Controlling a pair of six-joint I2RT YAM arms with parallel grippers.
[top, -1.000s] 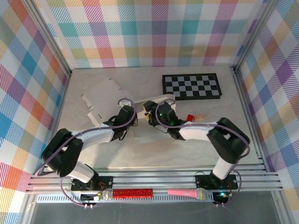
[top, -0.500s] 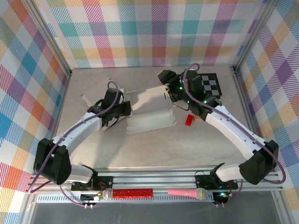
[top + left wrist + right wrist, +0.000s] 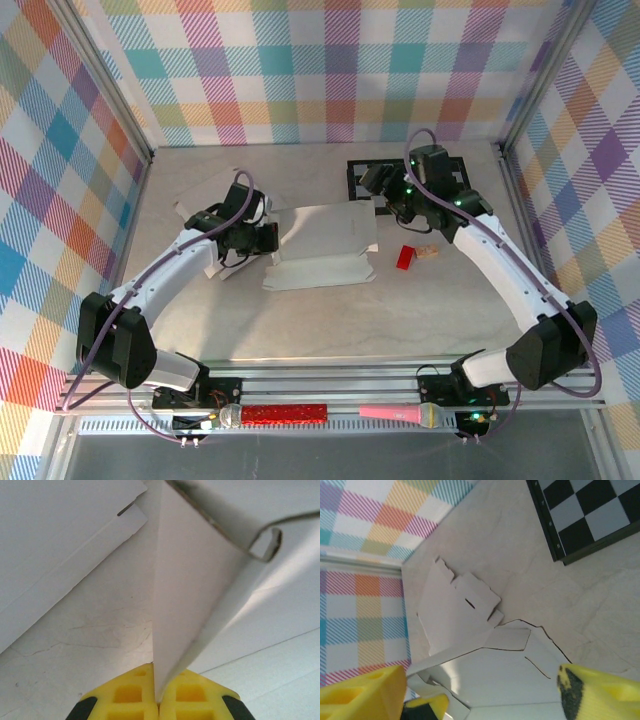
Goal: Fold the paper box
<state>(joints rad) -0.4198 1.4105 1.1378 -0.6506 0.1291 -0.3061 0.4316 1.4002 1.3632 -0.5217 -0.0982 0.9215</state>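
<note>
Your left hand (image 3: 159,701) pinches the flat white paper box's (image 3: 325,235) flap, likely anchoring it, while your right hand (image 3: 375,182) hangs spread.

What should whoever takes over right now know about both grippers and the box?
Left gripper: shut on a flap at the left edge of the paper box.
Right gripper: open, holding nothing, near the box's far right corner by the chessboard.
Box: mid-table, mostly flat, near panel creased. A flat cardboard piece lies to its left; I cannot tell if they are joined.
Done: one flap gripped.
Left: raise the walls and tuck the flaps; no box shape yet.
</note>
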